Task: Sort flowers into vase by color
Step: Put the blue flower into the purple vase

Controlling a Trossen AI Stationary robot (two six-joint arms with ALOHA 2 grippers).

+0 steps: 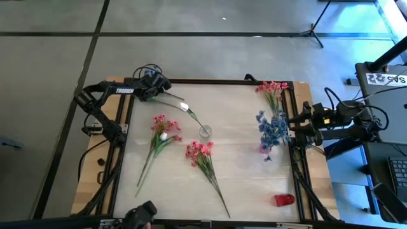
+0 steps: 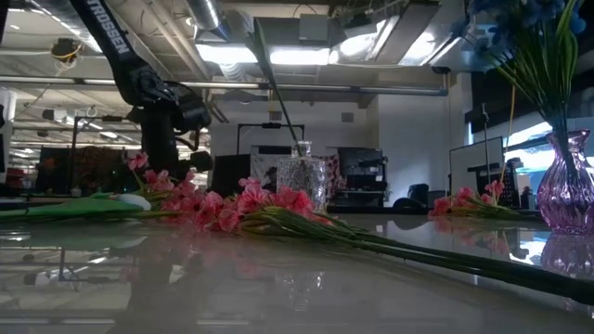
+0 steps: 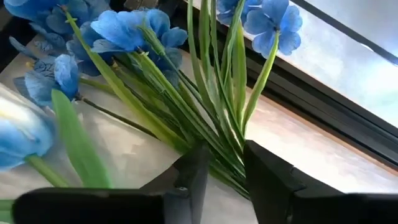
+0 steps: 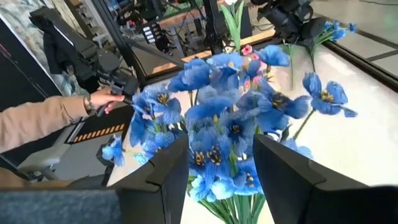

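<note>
The pale, glossy counter (image 1: 241,184) is carrying everything, framed by dark rails. My right gripper (image 1: 297,129) is hanging at the counter's right edge, standing wide, with the blue flowers (image 1: 272,127) just in front of it. They are bunching into a ruffled cluster on thin green stems, standing in a bulbous purple glass vase (image 2: 568,190).

Three pink sprigs are lying flat:
- one (image 1: 164,124) left of centre
- one (image 1: 199,151) in the middle, its long stem trailing toward the near edge
- one (image 1: 272,87) at the far right corner

My left gripper (image 1: 159,84) is hovering at the far left corner, at the stems of another blue flower bunch. It is closing around them. The white-bud sprig's stem is slanting down into a small faceted clear vase (image 1: 205,131). A little red object (image 1: 284,200) is sitting near the right corner.
</note>
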